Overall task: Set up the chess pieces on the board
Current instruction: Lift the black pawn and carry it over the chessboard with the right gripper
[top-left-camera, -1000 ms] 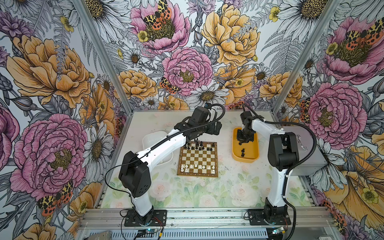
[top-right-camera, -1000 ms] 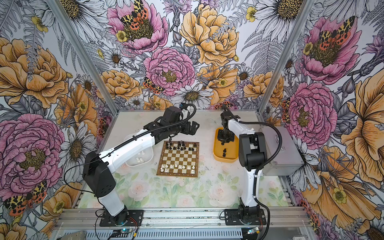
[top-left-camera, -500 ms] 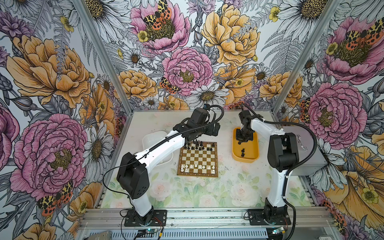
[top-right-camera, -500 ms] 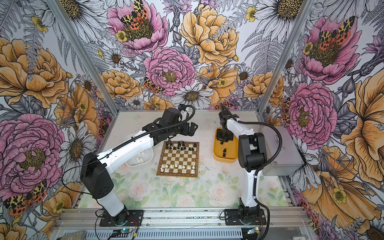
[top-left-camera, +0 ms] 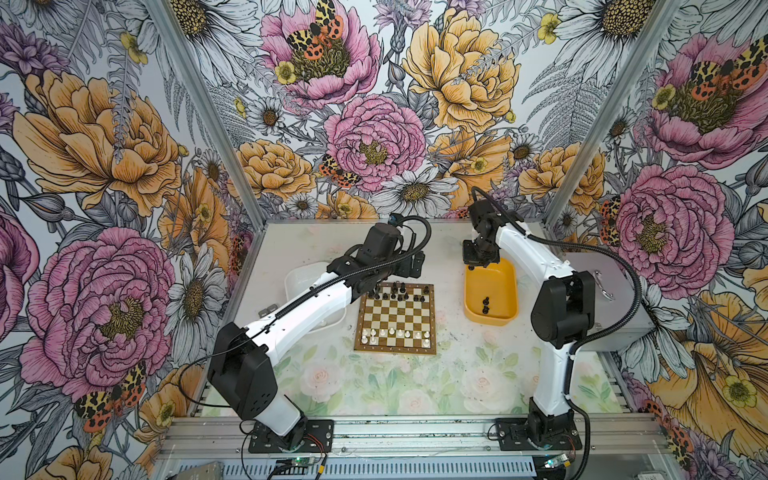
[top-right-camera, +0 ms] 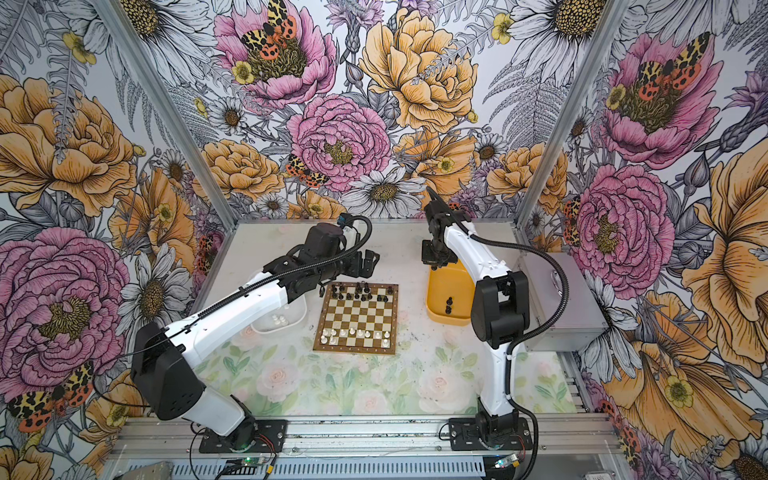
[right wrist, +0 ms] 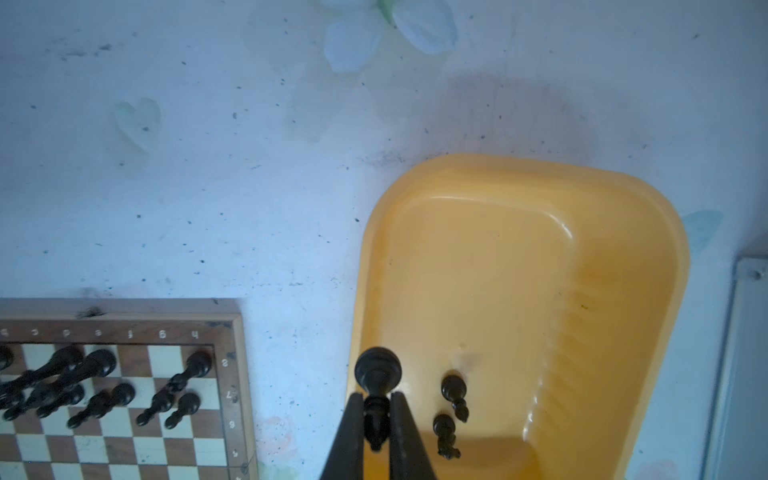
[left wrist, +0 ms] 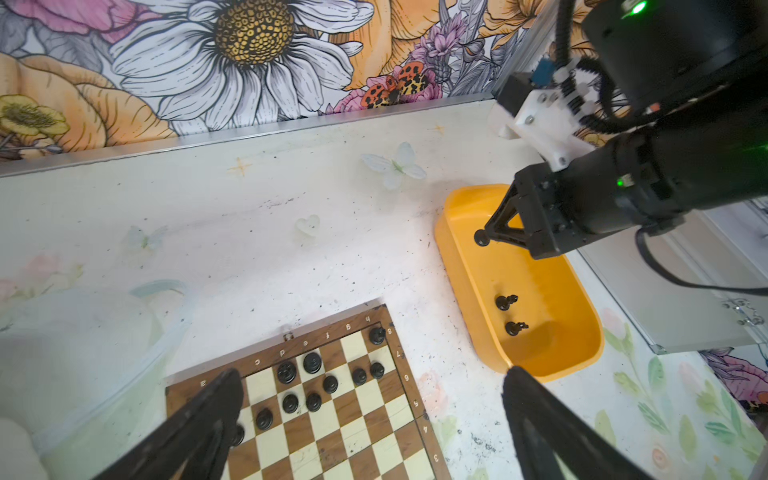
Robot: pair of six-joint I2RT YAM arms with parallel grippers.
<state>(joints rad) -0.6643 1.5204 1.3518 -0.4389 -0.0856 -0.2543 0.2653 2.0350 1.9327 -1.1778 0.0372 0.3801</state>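
Note:
The board (top-left-camera: 397, 318) (top-right-camera: 357, 318) lies mid-table. Several black chess pieces (top-left-camera: 397, 291) stand on its far rows and white ones (top-left-camera: 395, 334) on its near rows. My right gripper (right wrist: 376, 411) is shut on a black piece (right wrist: 377, 370), held in the air over the far left corner of the yellow tray (top-left-camera: 498, 274); the left wrist view shows this piece (left wrist: 481, 237) at the fingertips. Two black pieces (right wrist: 455, 390) (right wrist: 445, 432) lie in that tray. My left gripper (left wrist: 372, 374) hangs open and empty above the board's far edge (left wrist: 324, 415).
A white tray (top-right-camera: 259, 328) holding a few white pieces (top-right-camera: 278, 320) sits left of the board, partly under my left arm. A grey metal box (top-left-camera: 615, 299) stands right of the yellow tray. The back wall's metal rail (left wrist: 249, 133) runs behind both grippers.
My right gripper has drifted a little toward the far left with the black piece in it. The left arm has drawn back to the near left and stays open.

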